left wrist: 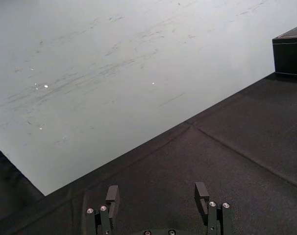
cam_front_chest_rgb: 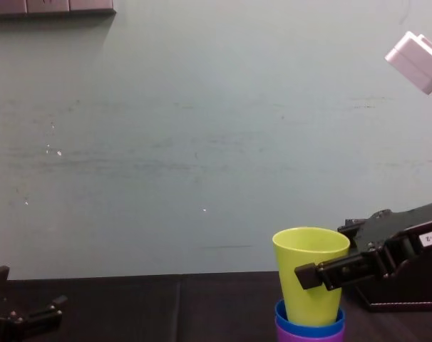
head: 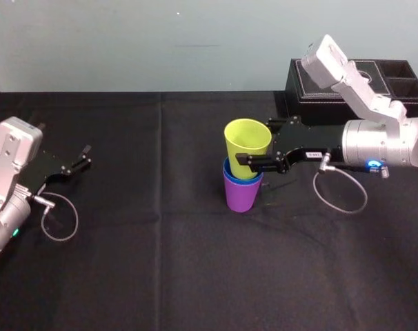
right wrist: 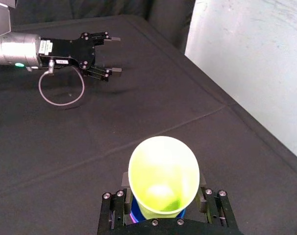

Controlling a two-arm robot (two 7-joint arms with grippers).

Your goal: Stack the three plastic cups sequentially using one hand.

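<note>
Head view gives you the clearest read on progress: the purple cup [head: 240,196] stands on the black table [head: 161,269] right of centre. The blue cup [head: 230,175] is seated deep inside it, with just a thin blue band showing above the purple rim. That first nesting looks done.

The yellow-green cup [head: 247,141] is the last one. Its base has entered the blue cup, but in the chest view most of its body stands proud of the blue rim. I judge it is only partly seated. It looks close to upright there, lined up over the other two.

Your right gripper [head: 256,145] reaches in from the right and is clamped on the yellow-green cup, below its rim. In the right wrist view you can see one finger on each side of the cup wall. Your left gripper [head: 87,156] is parked well apart at the left edge of the table, with its fingers spread and holding nothing. The black box [head: 307,103] sits at the far right, behind the working arm, clear of the stack.

What is left, as I judge it, is to press the yellow-green cup down until it beds like the blue one. Then let go and back the arm away without tipping the stack.
</note>
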